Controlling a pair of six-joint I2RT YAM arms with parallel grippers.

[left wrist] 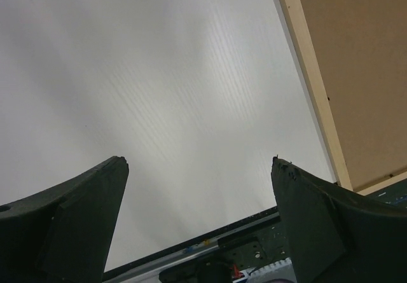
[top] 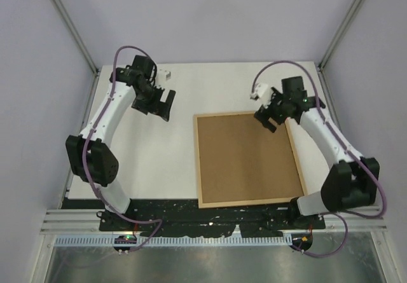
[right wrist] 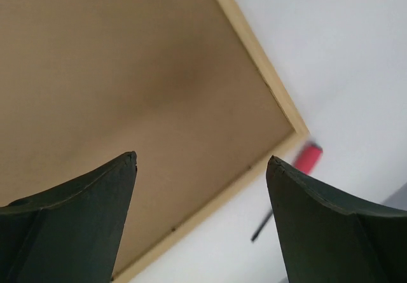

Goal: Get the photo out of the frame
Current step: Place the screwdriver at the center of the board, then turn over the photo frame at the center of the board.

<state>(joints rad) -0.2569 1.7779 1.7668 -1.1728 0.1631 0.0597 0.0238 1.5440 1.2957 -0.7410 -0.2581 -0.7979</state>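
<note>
From above, we see the frame (top: 248, 159) lying back-up on the table (top: 152, 162), right of centre. Left wrist now: our left gripper (left wrist: 198, 162) gapes over bare table, the frame's edge alongside. Right wrist: our right gripper (right wrist: 202, 159) is spread wide above the frame's brown back, holding nothing.

The white table (top: 159, 156) carries one large thing: a light-wood picture frame (top: 248, 159), lying flat on the right half with its brown fibreboard back turned up. Its near edge sits close to the dark strip along the table's front. Just past one corner of the frame, a small red-handled tool (right wrist: 307, 158) with a thin dark shaft rests on the white surface.
</note>
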